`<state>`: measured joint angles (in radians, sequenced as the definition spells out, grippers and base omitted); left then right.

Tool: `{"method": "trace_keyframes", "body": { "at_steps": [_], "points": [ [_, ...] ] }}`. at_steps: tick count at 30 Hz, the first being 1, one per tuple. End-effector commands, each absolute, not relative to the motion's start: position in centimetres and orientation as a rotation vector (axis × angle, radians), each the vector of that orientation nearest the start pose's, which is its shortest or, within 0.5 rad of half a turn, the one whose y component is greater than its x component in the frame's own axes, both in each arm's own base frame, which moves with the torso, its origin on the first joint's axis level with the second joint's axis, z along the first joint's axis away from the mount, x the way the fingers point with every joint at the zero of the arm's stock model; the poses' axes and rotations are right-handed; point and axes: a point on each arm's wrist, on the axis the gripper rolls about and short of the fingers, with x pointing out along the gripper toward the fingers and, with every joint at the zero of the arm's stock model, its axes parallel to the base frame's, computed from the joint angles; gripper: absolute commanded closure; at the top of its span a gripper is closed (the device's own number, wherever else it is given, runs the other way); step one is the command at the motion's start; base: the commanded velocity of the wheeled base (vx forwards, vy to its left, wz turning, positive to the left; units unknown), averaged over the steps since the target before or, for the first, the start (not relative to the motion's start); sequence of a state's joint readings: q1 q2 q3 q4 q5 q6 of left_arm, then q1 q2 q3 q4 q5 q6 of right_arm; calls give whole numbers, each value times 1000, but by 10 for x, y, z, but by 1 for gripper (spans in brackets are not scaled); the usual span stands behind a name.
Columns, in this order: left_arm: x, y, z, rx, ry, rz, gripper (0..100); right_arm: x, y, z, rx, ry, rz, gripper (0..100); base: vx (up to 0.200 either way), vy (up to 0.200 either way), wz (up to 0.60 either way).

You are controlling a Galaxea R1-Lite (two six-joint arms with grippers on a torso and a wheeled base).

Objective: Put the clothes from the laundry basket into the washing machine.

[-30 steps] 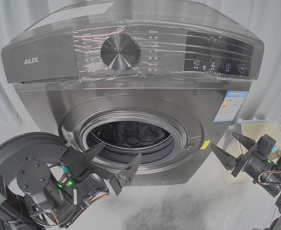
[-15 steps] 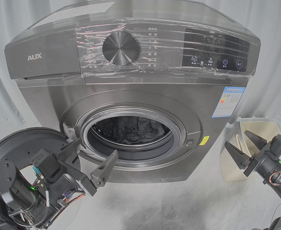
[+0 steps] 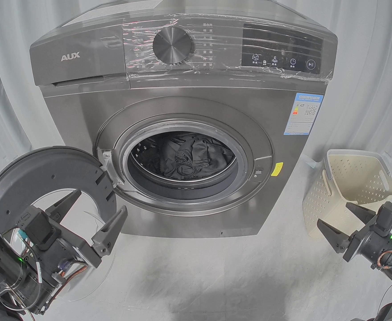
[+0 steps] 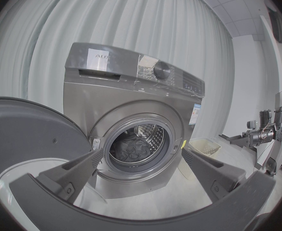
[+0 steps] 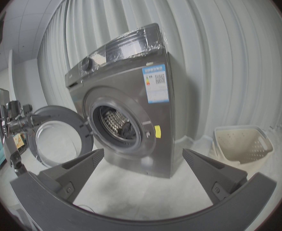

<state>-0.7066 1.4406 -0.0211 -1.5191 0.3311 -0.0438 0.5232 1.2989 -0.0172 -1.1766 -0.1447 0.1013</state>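
Lying dark inside the washer (image 3: 182, 99), the clothes (image 3: 184, 154) leave the basket (image 3: 325, 192) looking bare, so the left gripper (image 3: 101, 200) hangs spread and empty by the open door (image 3: 44, 174), likely placed to shut it; the right gripper (image 3: 333, 213), also spread, hangs near the basket.

Probably black clothes (image 3: 186, 158) in washing machine (image 3: 93, 108)

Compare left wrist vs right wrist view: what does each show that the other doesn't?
Left wrist: right gripper far off, near the laundry basket. Right wrist: left gripper far off by the door, plus the machine's side panel. Both: washing machine, dark clothes in its drum, basket, open door, own gripper open up close.
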Motion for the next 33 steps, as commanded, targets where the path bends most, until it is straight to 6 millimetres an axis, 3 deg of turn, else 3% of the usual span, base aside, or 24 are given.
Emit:
{"method": "trace_keyframes", "body": {
  "at_steps": [1, 5, 6, 12, 18, 27, 33],
  "points": [
    [114, -79, 157, -110, -134, -339, 0, 97, 51, 137, 75, 102, 366, 0, -200, 0, 0],
    [109, -72, 161, -113, -154, -321, 0, 90, 46, 139, 80, 86, 352, 0, -200, 0, 0],
    [100, -61, 165, -112, -171, -294, 0, 79, 36, 141, 85, 54, 314, 0, -200, 0, 0],
    [75, -44, 164, -92, -158, -295, 0, 68, 25, 142, 60, 18, 247, 0, 0, 0, 0],
    [45, -17, 147, -83, -94, -204, 0, 46, 8, 137, 61, -12, 111, 0, 0, 0, 0],
    [29, -4, 140, -94, -115, -72, 0, 17, 0, 130, 64, -104, 47, 0, 0, 0, 0],
    [19, 2, 138, -82, -159, 28, 0, -12, -1, 103, 42, -108, 51, 0, 0, 0, 0]
  ]
}}
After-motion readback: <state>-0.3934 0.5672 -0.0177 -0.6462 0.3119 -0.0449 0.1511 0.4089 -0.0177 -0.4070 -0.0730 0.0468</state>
